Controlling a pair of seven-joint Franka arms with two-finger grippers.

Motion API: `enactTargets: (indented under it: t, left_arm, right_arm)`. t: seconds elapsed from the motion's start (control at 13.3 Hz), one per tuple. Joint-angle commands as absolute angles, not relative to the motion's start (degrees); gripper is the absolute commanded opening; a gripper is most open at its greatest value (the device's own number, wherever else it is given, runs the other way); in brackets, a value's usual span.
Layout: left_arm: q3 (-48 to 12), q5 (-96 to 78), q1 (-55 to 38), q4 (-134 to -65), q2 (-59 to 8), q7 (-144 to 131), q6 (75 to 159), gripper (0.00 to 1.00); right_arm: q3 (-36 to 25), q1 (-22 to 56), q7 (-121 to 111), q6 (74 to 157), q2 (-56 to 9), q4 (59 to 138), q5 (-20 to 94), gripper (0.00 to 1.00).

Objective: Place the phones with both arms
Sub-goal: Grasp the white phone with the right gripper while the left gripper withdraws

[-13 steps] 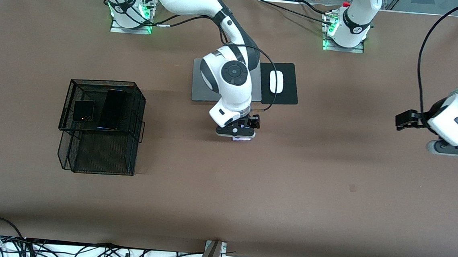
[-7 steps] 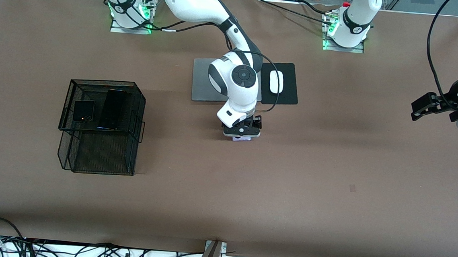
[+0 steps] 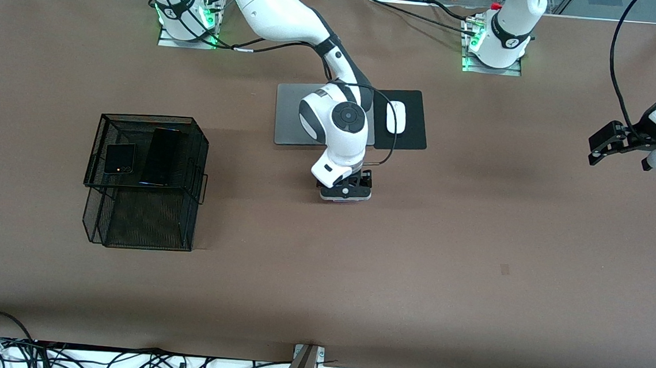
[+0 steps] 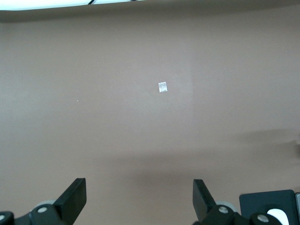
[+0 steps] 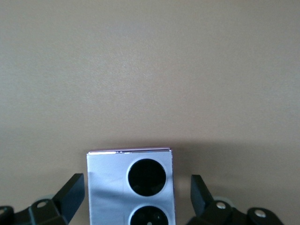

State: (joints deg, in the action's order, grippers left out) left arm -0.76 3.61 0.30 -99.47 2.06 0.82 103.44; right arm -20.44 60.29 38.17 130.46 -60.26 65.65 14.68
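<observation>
The lavender-white phone [image 5: 112,187] with two black lenses lies flat on the brown table, nearer to the front camera than the grey laptop. My right gripper [image 3: 346,192] is low over it, open, one finger [image 5: 70,194] on each side with gaps to the phone's edges. In the front view the gripper hides the phone. The small squarish black phone [image 3: 119,158] and the long slim black slab [image 3: 161,156] lie in the top tray of the black mesh rack [image 3: 200,158]. My left gripper [image 3: 605,143] is open and empty, up over the table at the left arm's end.
The grey laptop [image 3: 289,118] lies partly under the right arm. A white mouse [image 3: 395,117] sits on a black pad [image 3: 412,138] beside it. A small pale mark [image 4: 162,86] is on the table.
My right gripper has come down over the lavender-white phone, which now is hidden under it in the front view. My left arm has drawn back toward its end of the table and risen.
</observation>
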Motion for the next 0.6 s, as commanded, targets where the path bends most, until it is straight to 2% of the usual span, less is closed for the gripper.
enactTargets:
  t: [0.0, 0.45, 0.53]
  left_arm:
    - [-0.26, 2.2, -0.62, -100.03, 3.17, 1.67, 102.4, 1.0]
    - [-1.93, 2.2, -0.62, -99.93, 3.16, 1.67, 102.22, 1.0]
    - [-1.93, 2.2, -0.62, -99.93, 3.25, 1.67, 102.13, 1.0]
  right_arm:
    - [-19.17, 60.38, 38.32, 130.78, -61.08, 64.6, 14.33, 1.0]
    - [-18.02, 60.38, 38.94, 132.01, -61.61, 65.74, 14.41, 0.98]
    - [-18.02, 60.38, 38.94, 132.36, -61.61, 66.09, 14.5, 0.85]
